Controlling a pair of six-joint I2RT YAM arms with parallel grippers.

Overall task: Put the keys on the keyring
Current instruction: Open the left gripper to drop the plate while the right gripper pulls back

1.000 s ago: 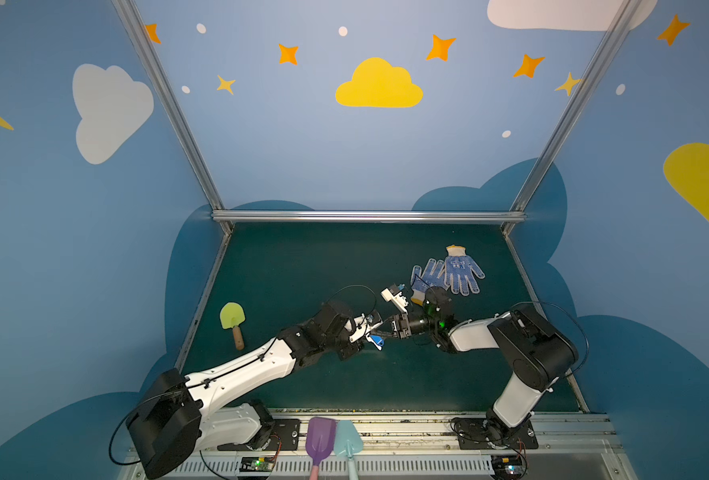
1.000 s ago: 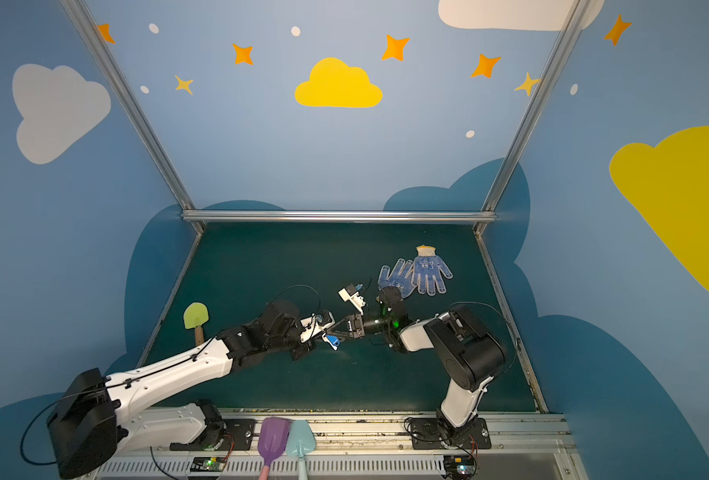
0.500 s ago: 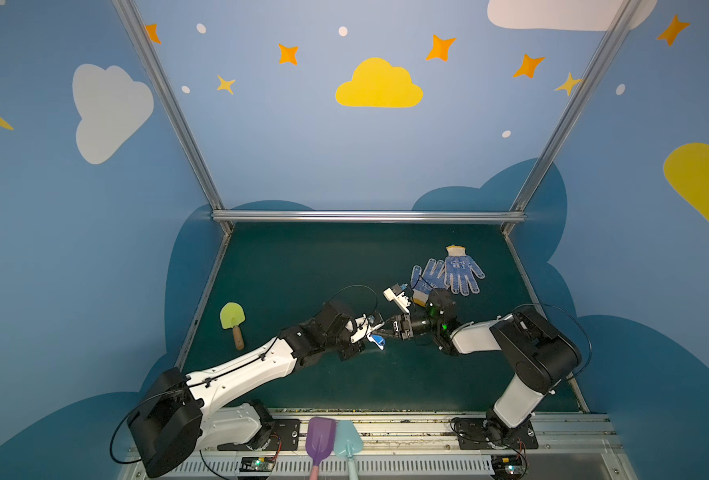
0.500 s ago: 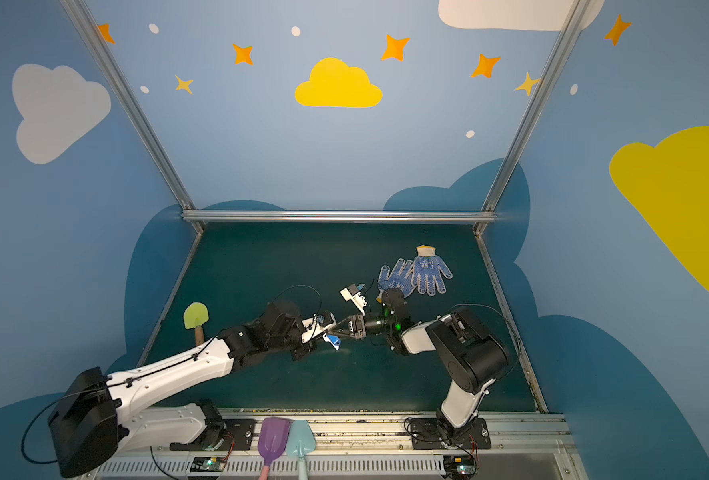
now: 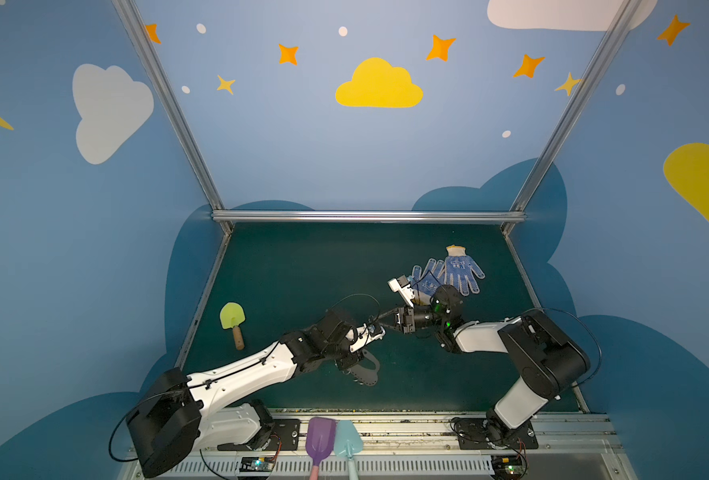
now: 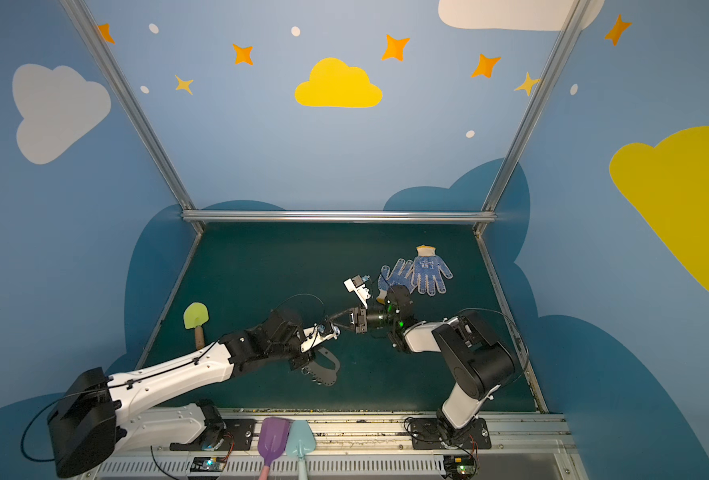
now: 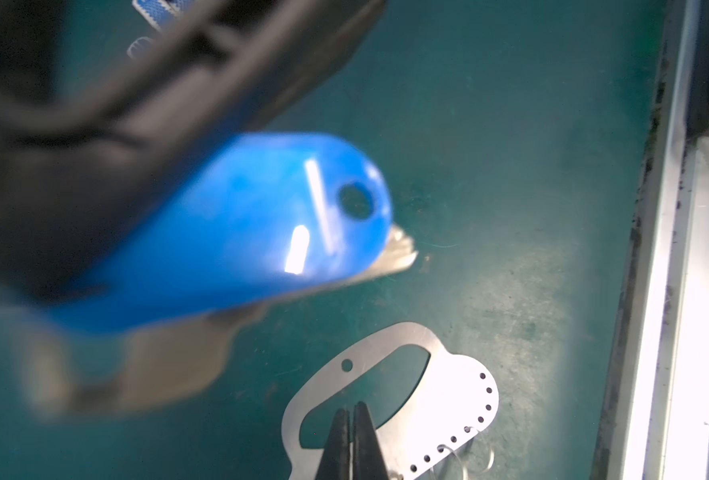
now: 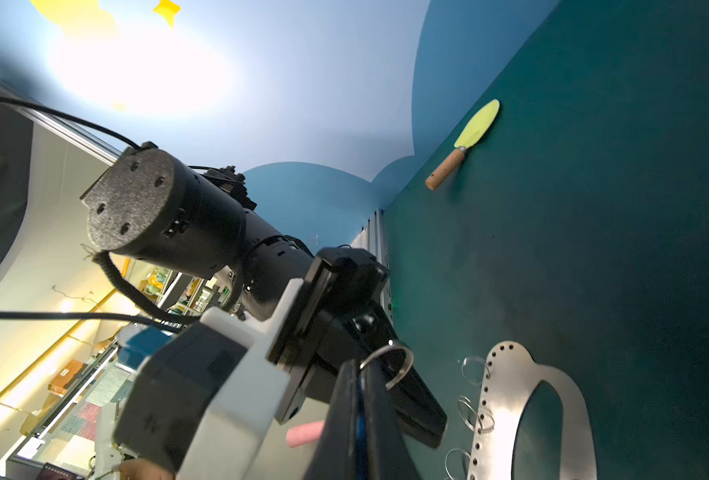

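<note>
- Right pincer (image 8: 360, 372): fingers pressed together, pinching the keys (image 7: 253, 232) by the blue plastic head. A thin blue edge showed btw. the fingers in the right wrist view.
- A metal split ring (image 8: 390, 362) stood just past the right pincer's tips, on the side twd. the left arm's black fingers. Contact w/ them: couldn't tell.
- Silver key blade showed beneath the blue head in the left wrist view, blurred & v. close to the lens.
- Left pincer (image 7: 349, 419): tips pressed together, nothing visible btw. them.
- The keyring (image 5: 365, 372) lay flat on the counter (image 5: 302, 270), directly beyond the left pincer's tips. In the left wrist view the tips overlapped its handle slot. Touching or hovering: couldn't tell.
- Keys were held up off the counter, apart from the keyring plate & not on it.
- Small wire rings (image 8: 475, 413) hung along the keyring's hole-dotted edge, near the right pincer's tips in the right wrist view.
- In both top views the 2 arms met approx. mid-counter, the right pincer pointing at the left wrist.
- Blue-dotted gloves (image 5: 460, 268) lay behind the right pincer, well apart from the keys.
- Yellow-green trowel (image 5: 232, 316) w/ wooden handle lay well away from the left pincer, near the counter's side edge.
- Purple scoop (image 5: 319, 438) & pale blue scoop (image 5: 347, 440) sat side by side at the front rail, well short of both pincers.
</note>
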